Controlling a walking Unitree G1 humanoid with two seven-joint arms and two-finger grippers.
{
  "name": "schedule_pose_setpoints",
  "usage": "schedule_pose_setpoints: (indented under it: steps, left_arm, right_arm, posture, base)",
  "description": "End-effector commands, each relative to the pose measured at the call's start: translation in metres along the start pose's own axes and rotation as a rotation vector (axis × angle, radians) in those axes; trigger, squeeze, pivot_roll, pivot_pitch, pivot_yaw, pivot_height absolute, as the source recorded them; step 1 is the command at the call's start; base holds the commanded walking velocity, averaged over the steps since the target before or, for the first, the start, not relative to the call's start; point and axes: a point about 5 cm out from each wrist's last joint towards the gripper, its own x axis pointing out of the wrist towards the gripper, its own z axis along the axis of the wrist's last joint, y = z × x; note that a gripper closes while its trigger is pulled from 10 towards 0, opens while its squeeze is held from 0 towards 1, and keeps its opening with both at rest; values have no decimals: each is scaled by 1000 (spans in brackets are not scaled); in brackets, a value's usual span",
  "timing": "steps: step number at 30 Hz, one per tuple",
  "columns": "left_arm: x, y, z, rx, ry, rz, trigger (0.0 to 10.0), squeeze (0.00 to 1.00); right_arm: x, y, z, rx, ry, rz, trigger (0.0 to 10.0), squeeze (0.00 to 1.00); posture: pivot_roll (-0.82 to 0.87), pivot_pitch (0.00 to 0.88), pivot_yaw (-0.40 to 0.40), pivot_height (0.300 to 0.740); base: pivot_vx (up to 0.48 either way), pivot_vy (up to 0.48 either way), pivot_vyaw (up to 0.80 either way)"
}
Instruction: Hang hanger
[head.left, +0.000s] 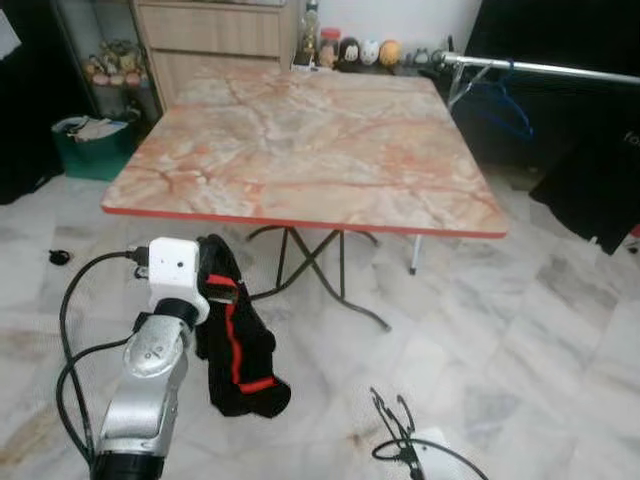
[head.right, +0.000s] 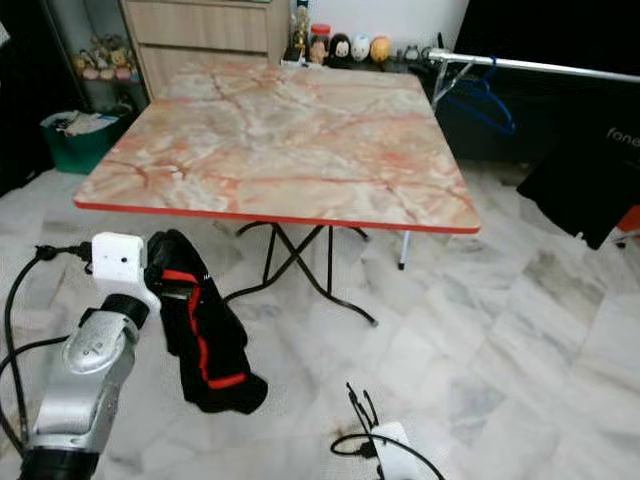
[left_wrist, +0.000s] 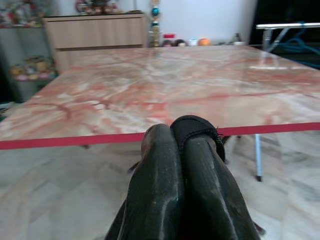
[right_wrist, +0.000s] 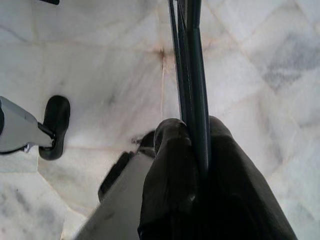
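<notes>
My left gripper (left_wrist: 182, 145) is pinched tight on a black garment (head.left: 235, 345) with red trim, which dangles limp beside my left arm, in front of the marble-topped folding table (head.left: 310, 140). My right gripper (right_wrist: 192, 142) is clamped on a thin dark wire hanger (right_wrist: 192, 75), low over the marble floor (head.left: 520, 330). A blue hanger (head.left: 500, 105) hangs on the metal rail (head.left: 560, 68) at my far right.

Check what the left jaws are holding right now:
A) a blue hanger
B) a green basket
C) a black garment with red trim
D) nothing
C: the left gripper is shut on the black garment with red trim, which hangs from it in front of the table.
</notes>
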Motion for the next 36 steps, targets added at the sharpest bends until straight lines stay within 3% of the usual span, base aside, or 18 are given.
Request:
schedule_pose_setpoints:
  steps: [1,11,19,36]
  left_arm:
    - [-1,-5,10,6,-53,-18,10000,0]
    - [-1,-6,14,23,-61,-51,10000,0]
    - [6,-7,32,10,-131,-57,10000,0]
    - [10,-3,37,28,-148,-50,10000,0]
  right_arm:
    - [-1,-7,-5,1,15,-20,10000,0]
    - [-1,-5,-7,19,17,-20,10000,0]
    - [-3,-12,-12,89,22,-56,10000,0]
    - [-4,-25,-12,98,33,-70,10000,0]
  posture:
    - [143,0,-53,740]
    - [143,0,-50,740]
    - [143,0,-46,740]
    - [127,0,-49,740]
  base:
    - [0,0,0]
    - [0,0,0]
    - [342,0,0]
    - [379,0,0]
